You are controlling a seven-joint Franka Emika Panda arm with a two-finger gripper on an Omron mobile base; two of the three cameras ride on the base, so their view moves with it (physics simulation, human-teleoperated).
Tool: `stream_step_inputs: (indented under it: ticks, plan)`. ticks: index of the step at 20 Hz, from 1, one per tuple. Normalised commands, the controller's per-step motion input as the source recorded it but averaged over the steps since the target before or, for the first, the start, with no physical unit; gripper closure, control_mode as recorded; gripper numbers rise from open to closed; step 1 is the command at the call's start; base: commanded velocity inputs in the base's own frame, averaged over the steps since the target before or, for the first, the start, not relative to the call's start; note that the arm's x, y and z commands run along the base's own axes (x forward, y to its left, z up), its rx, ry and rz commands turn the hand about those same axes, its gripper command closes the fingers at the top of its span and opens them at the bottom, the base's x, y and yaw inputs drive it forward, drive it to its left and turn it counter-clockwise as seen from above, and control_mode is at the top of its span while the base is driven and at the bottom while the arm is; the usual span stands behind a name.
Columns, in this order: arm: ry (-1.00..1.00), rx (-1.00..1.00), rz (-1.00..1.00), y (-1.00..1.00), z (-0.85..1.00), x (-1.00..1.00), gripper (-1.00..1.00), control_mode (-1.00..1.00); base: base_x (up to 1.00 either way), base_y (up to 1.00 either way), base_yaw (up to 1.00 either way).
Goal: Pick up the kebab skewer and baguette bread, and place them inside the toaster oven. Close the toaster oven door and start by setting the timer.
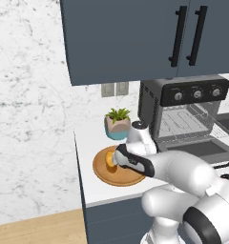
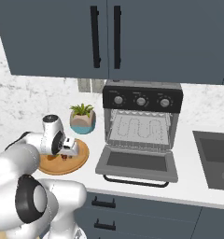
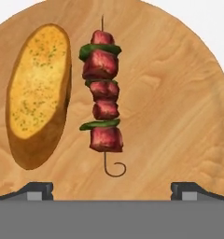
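Note:
The kebab skewer (image 3: 102,93), red meat chunks with green slices on a thin stick, lies on a round wooden plate (image 3: 179,102). Beside it on the plate lies the golden baguette bread (image 3: 38,93). My gripper (image 3: 114,189) hovers over the plate, open, its fingertips (image 3: 37,189) wide apart with nothing between them and the skewer's hooked end just ahead of them. From the base, the hand (image 1: 130,159) covers much of the plate (image 1: 119,180); a bit of the bread (image 1: 109,161) shows. The toaster oven (image 2: 142,116) stands to the right, its door (image 2: 137,163) folded down open.
A small potted plant (image 2: 82,118) stands behind the plate, left of the oven. Blue-grey wall cabinets (image 2: 109,37) hang above. A dark sink (image 2: 216,156) lies at the far right. The counter ends just left of the plate (image 1: 80,157).

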Motion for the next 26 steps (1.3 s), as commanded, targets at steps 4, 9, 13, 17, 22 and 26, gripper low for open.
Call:
stream_step_inputs:
  ticks: [4, 9, 13, 17, 22, 26]
  plan:
    - [0.0, 0.0, 0.0, 0.28, -0.12, 0.04, -1.0, -1.0, 0.0, 0.0, 0.0]
    - [0.0, 0.0, -0.01, -0.04, -0.07, 0.24, -1.0, -1.0, 0.0, 0.0, 0.0]
    - [0.0, 0.0, -0.03, -0.33, -0.01, 0.24, -1.0, -1.0, 0.0, 0.0, 0.0]
    - [0.04, 0.0, -0.03, -0.14, -0.01, 0.07, -1.0, -1.0, 0.0, 0.0, 0.0]
    - [0.08, 0.0, -0.01, 0.0, -0.17, -0.09, -1.0, -1.0, 0.0, 0.0, 0.0]
    - [0.06, 0.0, -0.01, 0.0, -0.13, -0.07, -1.0, -1.0, 0.0, 0.0, 0.0]
